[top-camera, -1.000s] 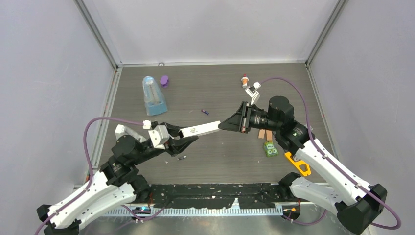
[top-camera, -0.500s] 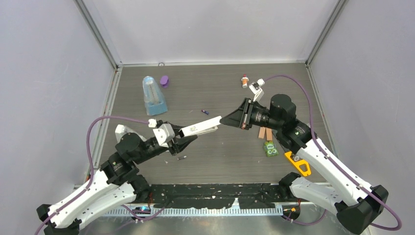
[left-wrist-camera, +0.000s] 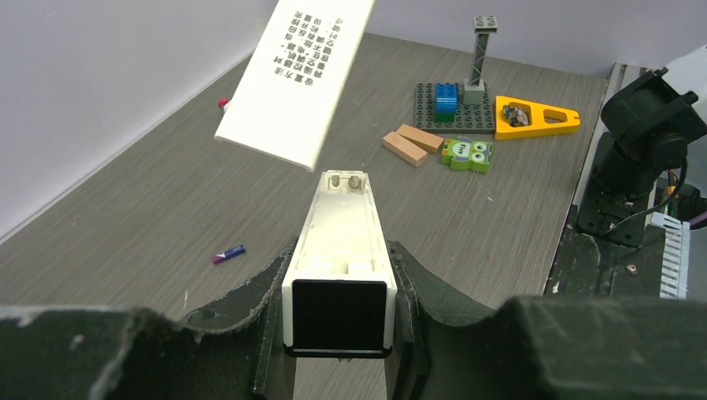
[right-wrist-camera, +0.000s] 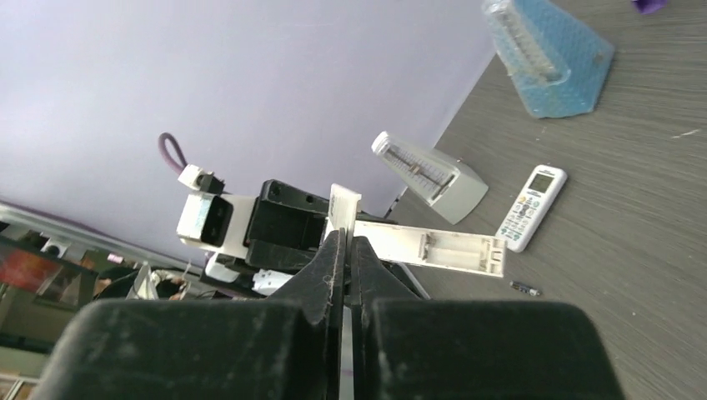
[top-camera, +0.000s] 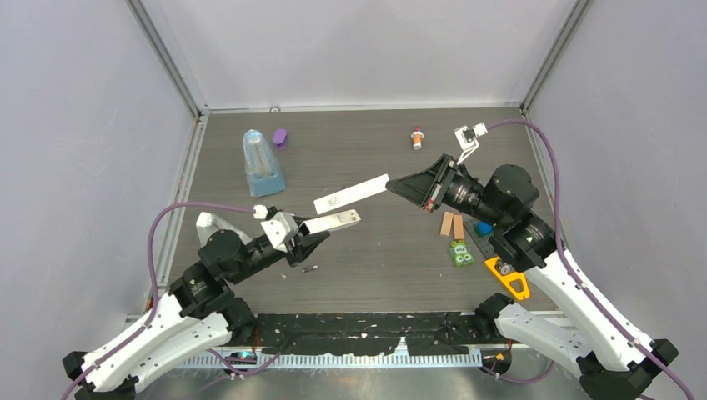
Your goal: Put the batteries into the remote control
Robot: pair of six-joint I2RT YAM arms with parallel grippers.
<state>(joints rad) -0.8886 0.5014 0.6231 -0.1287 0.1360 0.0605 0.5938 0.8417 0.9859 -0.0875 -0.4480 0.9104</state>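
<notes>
A narrow white bar with a black tip (top-camera: 333, 222) (left-wrist-camera: 342, 225) has my left gripper (top-camera: 304, 242) (left-wrist-camera: 339, 267) shut on it. Its battery bay (right-wrist-camera: 433, 246) faces up, open and empty. My right gripper (top-camera: 390, 185) (right-wrist-camera: 346, 237) is shut on the bar's flat white cover (top-camera: 352, 192) (left-wrist-camera: 296, 79) and holds it in the air, apart from the bar. The remote control (right-wrist-camera: 532, 208), white with rows of buttons, lies on the table by the left arm. One dark battery (top-camera: 310, 268) (right-wrist-camera: 525, 289) lies below the bar, and a purple battery (left-wrist-camera: 228, 254) lies farther back.
A blue clear wedge (top-camera: 263, 162) and a purple cap (top-camera: 280, 137) sit at the back left. A white wedge (top-camera: 208, 225) stands by the left arm. A red-and-white bottle (top-camera: 417, 137), wooden blocks (top-camera: 451, 224), a green toy (top-camera: 460, 252) and a yellow piece (top-camera: 508, 277) are on the right.
The right gripper has pulled the cover off the bar and carried it up and to the right. The left gripper has lowered the bar slightly.
</notes>
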